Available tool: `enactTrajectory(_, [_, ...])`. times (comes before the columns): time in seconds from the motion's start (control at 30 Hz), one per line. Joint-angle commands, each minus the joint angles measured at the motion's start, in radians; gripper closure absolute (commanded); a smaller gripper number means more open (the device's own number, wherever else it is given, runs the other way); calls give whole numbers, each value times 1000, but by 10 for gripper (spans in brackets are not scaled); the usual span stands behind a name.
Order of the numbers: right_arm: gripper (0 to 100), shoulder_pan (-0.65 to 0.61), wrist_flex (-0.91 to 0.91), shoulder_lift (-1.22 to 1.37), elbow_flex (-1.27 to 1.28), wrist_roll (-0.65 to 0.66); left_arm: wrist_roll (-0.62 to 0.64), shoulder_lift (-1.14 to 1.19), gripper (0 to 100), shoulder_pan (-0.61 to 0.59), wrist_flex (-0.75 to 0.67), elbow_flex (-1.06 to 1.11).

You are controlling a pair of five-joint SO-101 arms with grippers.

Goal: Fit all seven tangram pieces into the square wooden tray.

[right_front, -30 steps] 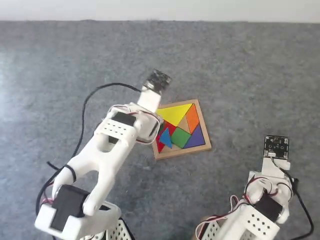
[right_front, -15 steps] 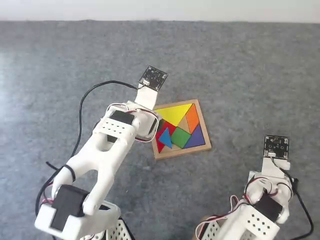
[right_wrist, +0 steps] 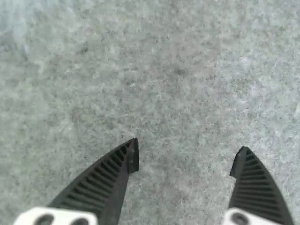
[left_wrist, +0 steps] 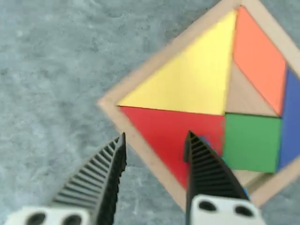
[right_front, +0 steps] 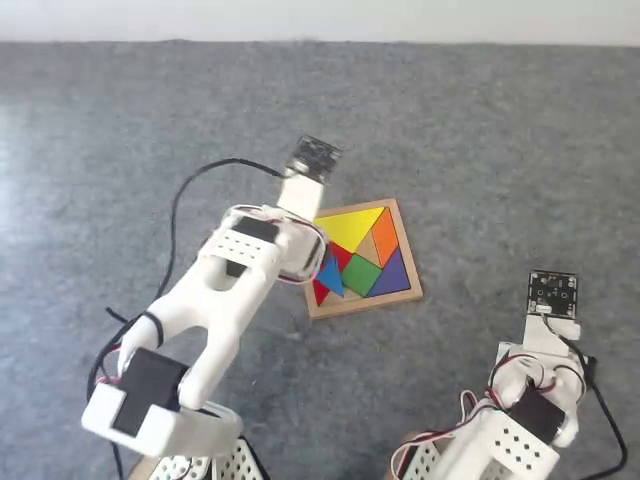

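Tray (left_wrist: pixel 146 152) rim runs beneath left end effector (left_wrist: pixel 156 136), half open, holding nothing.

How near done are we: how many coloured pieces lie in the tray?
6, all in the tray: yellow, orange, red, green, purple, small blue. The left arm may hide more.

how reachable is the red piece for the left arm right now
Probably yes: the left gripper hangs open above the red piece, one finger over it, the other at the tray rim, with nothing between.
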Motion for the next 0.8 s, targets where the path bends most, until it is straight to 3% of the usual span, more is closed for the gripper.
enactTrajectory(0.0, [692,8,12,-21,15,17,-5,-6,811,71,-18,-24])
enactTrajectory(0.77, [692,10,12,-21,15,17,-40,-6,811,161,18,-1])
